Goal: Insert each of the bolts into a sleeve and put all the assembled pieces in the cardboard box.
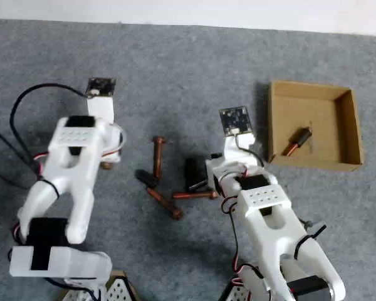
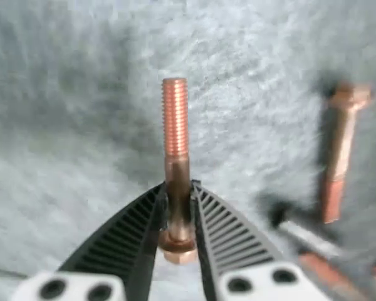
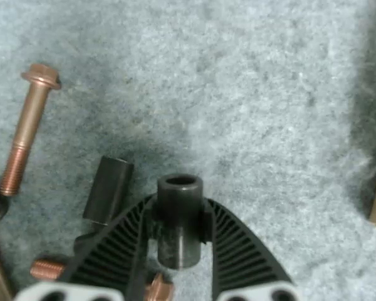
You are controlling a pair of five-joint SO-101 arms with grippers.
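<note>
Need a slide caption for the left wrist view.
Left gripper holds a bolt by its head end, threads outward.

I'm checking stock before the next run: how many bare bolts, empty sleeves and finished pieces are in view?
Bare bolts: 4, one in the left gripper
Empty sleeves: 4, one in the right gripper
Assembled pieces: 1, in the cardboard box
Total: 9

No legible text or markings.

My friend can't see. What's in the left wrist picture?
The left gripper is shut on a copper bolt near its head, threaded end pointing away over the grey mat. A second bolt lies nearby on it.
</note>
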